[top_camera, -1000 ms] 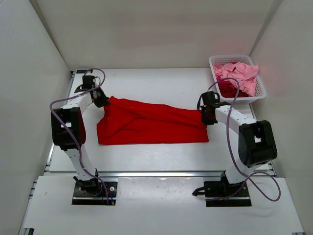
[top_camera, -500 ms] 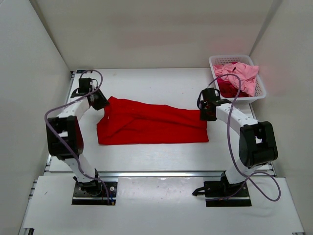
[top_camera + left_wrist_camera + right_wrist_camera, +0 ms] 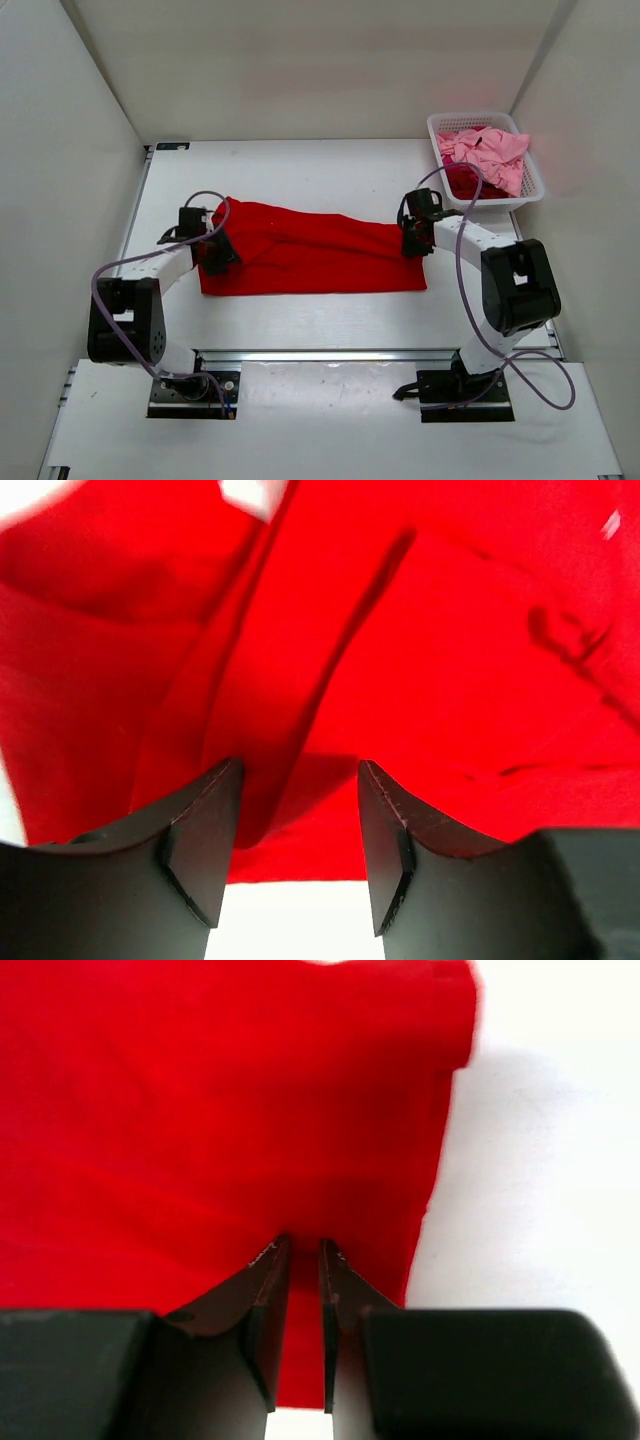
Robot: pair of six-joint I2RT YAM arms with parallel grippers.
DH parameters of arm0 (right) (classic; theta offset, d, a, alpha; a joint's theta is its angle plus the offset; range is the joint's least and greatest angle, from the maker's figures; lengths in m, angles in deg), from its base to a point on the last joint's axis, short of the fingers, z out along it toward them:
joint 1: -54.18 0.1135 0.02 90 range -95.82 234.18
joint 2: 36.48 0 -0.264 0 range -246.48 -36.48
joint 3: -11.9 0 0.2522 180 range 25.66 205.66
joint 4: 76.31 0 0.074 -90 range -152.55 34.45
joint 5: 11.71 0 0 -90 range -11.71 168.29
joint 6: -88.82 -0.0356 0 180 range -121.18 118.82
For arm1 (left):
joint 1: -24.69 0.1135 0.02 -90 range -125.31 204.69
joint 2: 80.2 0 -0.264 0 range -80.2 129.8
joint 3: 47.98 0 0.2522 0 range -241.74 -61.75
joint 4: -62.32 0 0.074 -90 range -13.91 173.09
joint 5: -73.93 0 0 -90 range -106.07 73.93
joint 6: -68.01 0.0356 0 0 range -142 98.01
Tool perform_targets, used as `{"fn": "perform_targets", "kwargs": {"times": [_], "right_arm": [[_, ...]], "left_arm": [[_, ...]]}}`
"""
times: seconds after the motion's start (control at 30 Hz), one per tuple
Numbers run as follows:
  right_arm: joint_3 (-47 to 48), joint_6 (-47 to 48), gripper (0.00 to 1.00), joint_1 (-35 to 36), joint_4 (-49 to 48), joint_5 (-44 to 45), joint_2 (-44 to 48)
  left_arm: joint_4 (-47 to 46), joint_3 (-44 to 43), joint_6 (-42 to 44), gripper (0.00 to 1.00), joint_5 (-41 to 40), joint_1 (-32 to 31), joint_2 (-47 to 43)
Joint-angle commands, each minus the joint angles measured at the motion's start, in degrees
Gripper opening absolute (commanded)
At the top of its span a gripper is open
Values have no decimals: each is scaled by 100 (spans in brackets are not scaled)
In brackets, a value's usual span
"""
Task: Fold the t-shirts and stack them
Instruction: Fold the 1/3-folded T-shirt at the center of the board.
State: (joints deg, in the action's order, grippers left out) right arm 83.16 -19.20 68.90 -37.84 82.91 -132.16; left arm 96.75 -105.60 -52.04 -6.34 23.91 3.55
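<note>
At the centre of the white table (image 3: 330, 175), the bright red t-shirt (image 3: 310, 255) lies spread between both arms. The left gripper (image 3: 298, 770) stands open over its left edge. The right gripper (image 3: 305, 1245) sits low at its right edge, jaws nearly together — whether they nip cloth cannot be told. Far right, the white basket (image 3: 470, 117) holds a light pink t-shirt (image 3: 495, 150) over darker red cloth (image 3: 462, 180)

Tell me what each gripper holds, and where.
Left gripper: open above the bright red t-shirt, holding nothing. Right gripper: jaws nearly closed at the shirt's right end; grip unclear.
</note>
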Motion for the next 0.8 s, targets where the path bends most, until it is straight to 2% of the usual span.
{"fn": "perform_targets", "kwargs": {"times": [0.0,0.07,0.17,0.27,0.3,0.4,0.5,0.77], "right_arm": [[42,-88,16,285,-239,152,488],[156,-44,17,443,-125,293,585],[227,-78,18,602,-45,198,708],[61,-149,18,786,-133,171,796],[-44,-114,19,865,-150,136,875],[-256,-131,18,980,-203,109,1007],[-449,-166,19,1006,-300,3,1209],[-827,-149,20,1191,-502,-321,1447]], "left_arm": [[-300,123,25,60,-226,-247,-446],[-204,53,103,60,-445,-361,-499],[-247,-123,60,59,-411,-195,-596],[-634,-306,42,60,-586,-247,-632],[-590,-508,112,60,-735,-300,-431],[-353,-1079,261,56,-404,-353,315],[-309,-1283,350,52,-332,-327,835],[-721,-1125,315,51,-130,-318,1039]]}}
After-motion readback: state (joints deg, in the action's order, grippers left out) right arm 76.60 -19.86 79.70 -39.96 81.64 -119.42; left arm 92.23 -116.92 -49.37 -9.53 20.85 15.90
